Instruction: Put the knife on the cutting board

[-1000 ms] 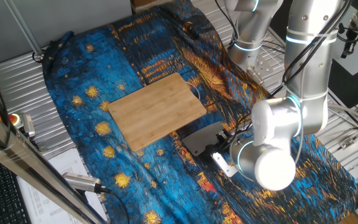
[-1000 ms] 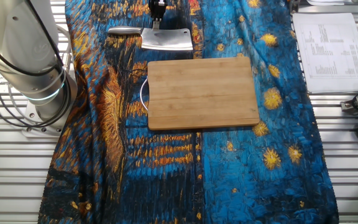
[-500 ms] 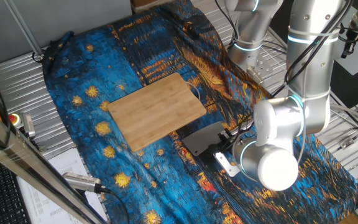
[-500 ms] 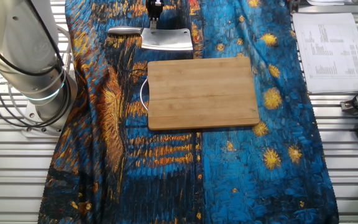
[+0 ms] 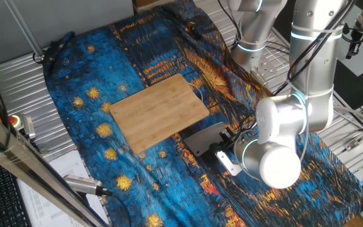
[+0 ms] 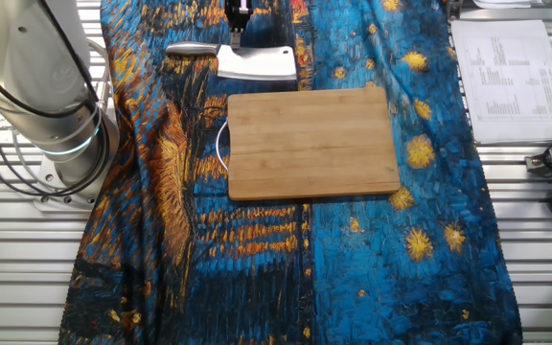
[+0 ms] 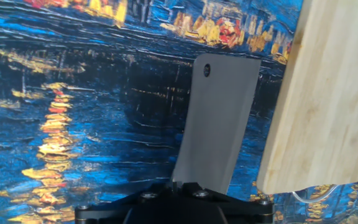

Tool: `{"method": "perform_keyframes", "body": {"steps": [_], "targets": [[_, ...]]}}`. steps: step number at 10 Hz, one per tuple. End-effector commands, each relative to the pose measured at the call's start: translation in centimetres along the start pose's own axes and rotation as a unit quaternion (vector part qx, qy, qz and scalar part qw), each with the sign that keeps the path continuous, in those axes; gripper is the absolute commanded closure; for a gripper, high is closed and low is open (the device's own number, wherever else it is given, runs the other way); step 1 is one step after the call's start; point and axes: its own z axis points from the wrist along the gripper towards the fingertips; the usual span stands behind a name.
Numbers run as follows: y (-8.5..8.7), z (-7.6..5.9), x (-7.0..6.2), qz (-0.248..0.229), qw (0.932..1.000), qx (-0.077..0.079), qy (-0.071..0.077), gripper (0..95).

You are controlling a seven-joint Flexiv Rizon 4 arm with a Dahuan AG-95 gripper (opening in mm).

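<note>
A: Checking the knife (image 6: pixel 255 63): blade flat on the cloth (image 6: pixel 353 249), just beside the board (image 6: pixel 312 142), off it.
B: Claw (image 6: pixel 239 13) at the blade's handle end; cannot tell if it grips.

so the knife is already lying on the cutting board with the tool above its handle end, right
Not quite. The knife lies on the cloth beside the cutting board, not on it; the other fixed view shows this. The tool is above its handle end.
</note>
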Motion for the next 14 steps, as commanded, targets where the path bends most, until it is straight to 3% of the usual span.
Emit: {"method": "perform_keyframes", "body": {"steps": [1,2,3,6,10,13,14], "targets": [[0.1,-0.1,-0.2,-0.004,1.0000,-0.002,-0.003,95.0],[0.1,-0.1,-0.1,-0.006,1.0000,-0.003,-0.004,95.0],[0.3,-0.1,0.1,-0.007,1.0000,-0.004,-0.005,76.0],[-0.1,-0.4,0.3,-0.013,0.9999,-0.005,-0.005,76.0],[0.1,-0.7,1.7,-0.013,0.9998,-0.010,-0.006,76.0],[-0.2,-0.8,2.0,-0.010,0.9994,-0.032,-0.009,76.0],[-0.5,-0.9,2.3,-0.015,0.9980,-0.062,-0.002,76.0]]}}
